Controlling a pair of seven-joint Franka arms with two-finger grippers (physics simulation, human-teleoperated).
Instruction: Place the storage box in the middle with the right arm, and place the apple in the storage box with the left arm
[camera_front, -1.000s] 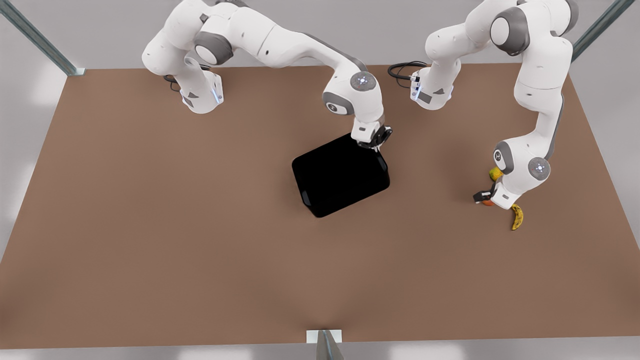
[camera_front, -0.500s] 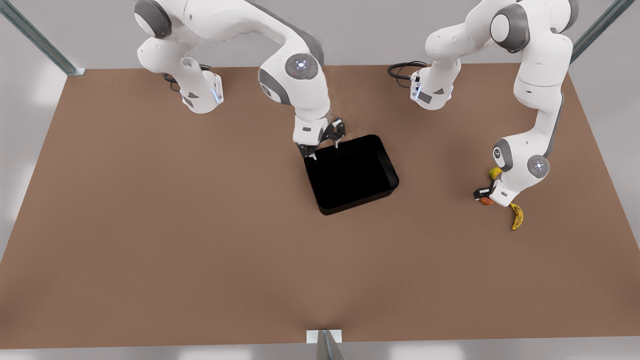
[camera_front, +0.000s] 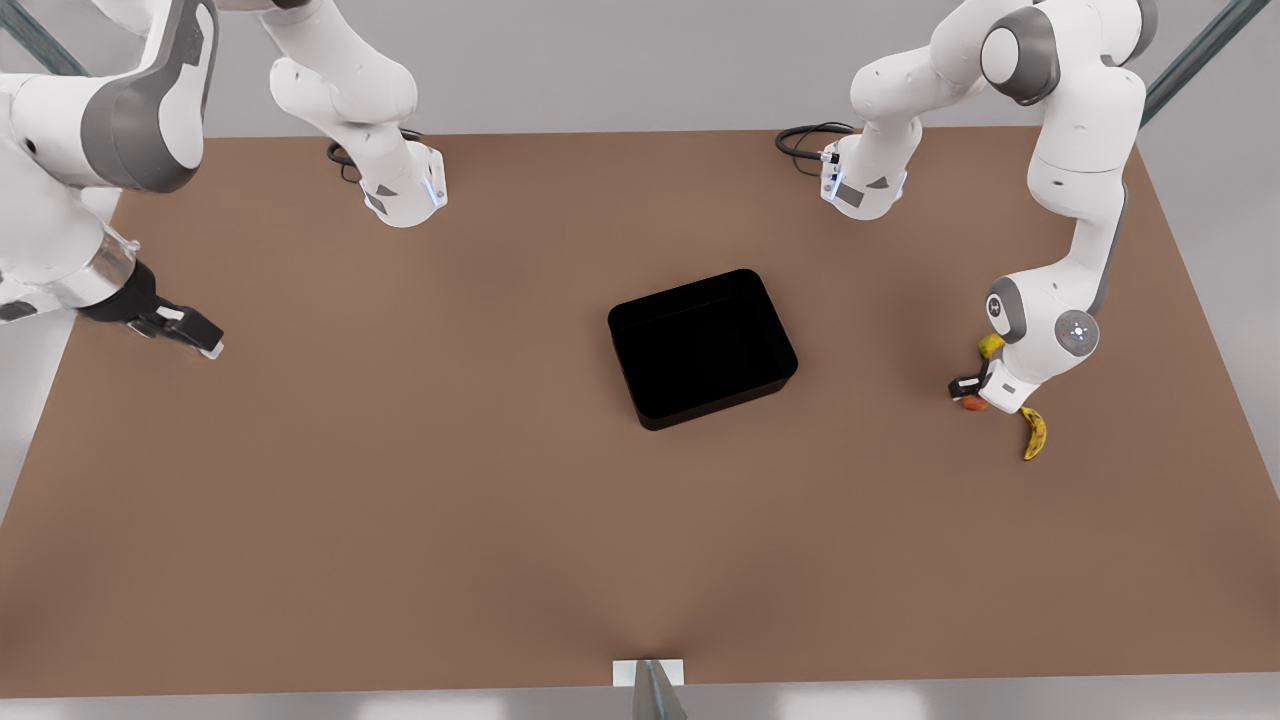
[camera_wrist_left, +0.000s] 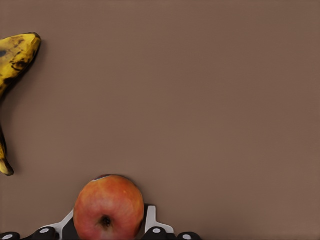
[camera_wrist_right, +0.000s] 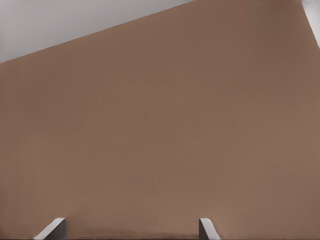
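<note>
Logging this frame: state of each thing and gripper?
storage box: upright on the table's middle, empty, nothing gripping it.
apple: on the table, between the left gripper's fingers.
left gripper: down at the apple, fingers on both sides of it.
right gripper: open, raised at the front view's left, holding nothing.
banana: lying on the table beside the left arm.
yellow-green fruit: on the table, partly hidden by the left arm.

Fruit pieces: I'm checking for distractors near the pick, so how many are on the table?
3. The apple sits between the left claw's fingers; the yellow-green fruit lies just behind that arm's wrist; the banana lies beside it.
</note>
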